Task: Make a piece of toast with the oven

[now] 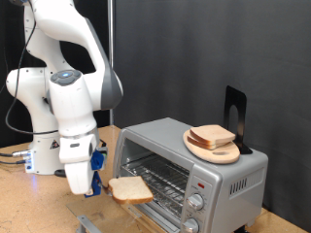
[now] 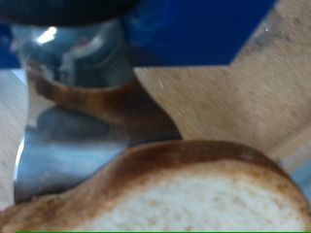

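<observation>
In the exterior view my gripper (image 1: 97,184) hangs low in front of the oven (image 1: 190,175), shut on the handle of a spatula that carries the piece of toast (image 1: 129,189). The slice sticks out flat towards the oven's open front, just outside the wire rack (image 1: 160,177). The oven is a silver box with two round knobs (image 1: 197,203) at its front right. In the wrist view the piece of toast (image 2: 185,194), pale with a brown crust, fills the lower part, and a shiny metal spatula (image 2: 68,146) lies under it.
On top of the oven stands a round wooden plate (image 1: 225,155) with a few more bread slices (image 1: 211,136), and a black upright stand (image 1: 235,115) behind it. The wooden table (image 1: 29,204) stretches to the exterior view's left. The arm's white base (image 1: 44,146) and cables stand behind.
</observation>
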